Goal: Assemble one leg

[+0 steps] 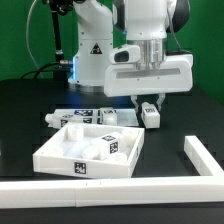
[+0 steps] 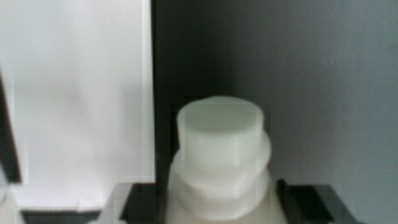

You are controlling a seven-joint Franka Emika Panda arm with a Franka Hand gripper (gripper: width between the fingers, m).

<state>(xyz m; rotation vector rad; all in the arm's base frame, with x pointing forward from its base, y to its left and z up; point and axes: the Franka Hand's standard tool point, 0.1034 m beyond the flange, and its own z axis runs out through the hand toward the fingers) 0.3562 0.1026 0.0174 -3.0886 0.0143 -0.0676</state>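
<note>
Fig. The gripper (image 1: 150,105) is clasping the leg (image 1: 152,117) between closed jaws, the leg's long axis lying roughly level across the fingers, and is hanging near the white tray piece (image 1: 110,165), toward the exterior view's right.

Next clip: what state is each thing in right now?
Tool: closed on the leg.
Leg: roughly level, gripped, low at the table; whether it touches is unclear.
Tray: flat on the table, pieces inside.
Loose pieces: lying on the table behind the tray, untouched.
</note>
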